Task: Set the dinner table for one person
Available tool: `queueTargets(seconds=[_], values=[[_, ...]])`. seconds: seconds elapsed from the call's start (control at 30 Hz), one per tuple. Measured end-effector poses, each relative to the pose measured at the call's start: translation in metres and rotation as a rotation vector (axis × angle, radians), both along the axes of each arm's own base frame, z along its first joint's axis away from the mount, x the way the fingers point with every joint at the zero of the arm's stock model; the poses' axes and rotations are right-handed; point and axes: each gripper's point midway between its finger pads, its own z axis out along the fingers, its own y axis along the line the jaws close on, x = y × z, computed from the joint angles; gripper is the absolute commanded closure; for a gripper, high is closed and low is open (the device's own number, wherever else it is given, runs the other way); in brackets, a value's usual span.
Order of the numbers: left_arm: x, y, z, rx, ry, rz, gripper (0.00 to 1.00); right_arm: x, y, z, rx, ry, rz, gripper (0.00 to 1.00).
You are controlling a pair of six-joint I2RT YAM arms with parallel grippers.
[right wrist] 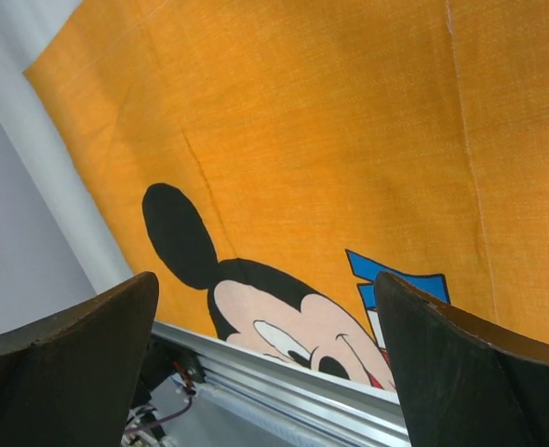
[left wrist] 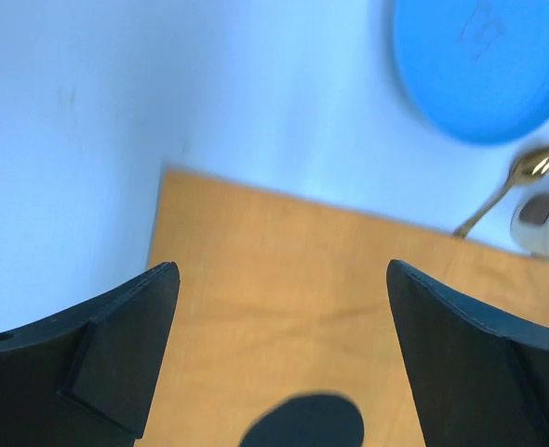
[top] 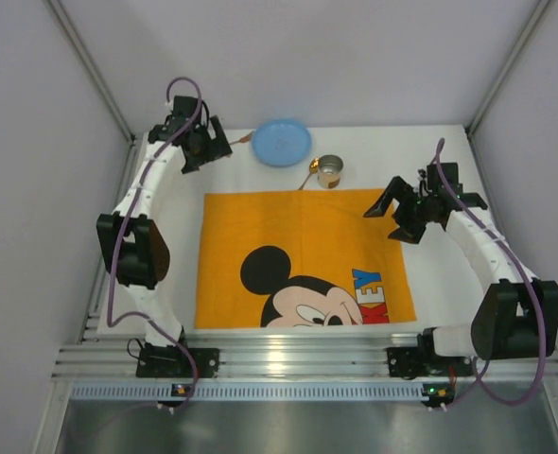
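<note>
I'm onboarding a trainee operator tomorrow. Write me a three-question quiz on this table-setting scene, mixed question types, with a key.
1. True or false: the blue plate lies on the bare dinner table, beyond the orange cloth.
2. Which utensil lies beside the metal cup? A fork; B gold spoon; C knife.
3. Short answer: what do the left fingers and the right fingers hold?
Key: 1 true; 2 B; 3 nothing, both pairs stand open.
</note>
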Motion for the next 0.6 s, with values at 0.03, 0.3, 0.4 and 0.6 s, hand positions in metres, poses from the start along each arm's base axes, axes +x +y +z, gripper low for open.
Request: queueTargets(seconds=[0.03, 0.3, 0.4, 0.6], values=[[0.018, 0.002, 0.011, 0.022, -0.049, -0.01, 0.02, -0.001, 0.0, 0.001, -0.002, -0.005, -0.002, 0.0], [0.149, 0.015, -0.031, 0.043, -0.23, -0.111, 0.02, -0.011, -0.013, -0.003, -0.062, 0.013, -0.034, 0.0], [0.17, 0.023, -0.082, -0.014, -0.214, -0.125, 0.02, -0.016, -0.019, 0.0, -0.093, 0.006, -0.045, 0.0], [0.214, 0.043, -0.113, -0.196, -0.317, -0.061, 0.02, -0.019, -0.025, 0.003, -0.113, 0.006, -0.08, 0.0]])
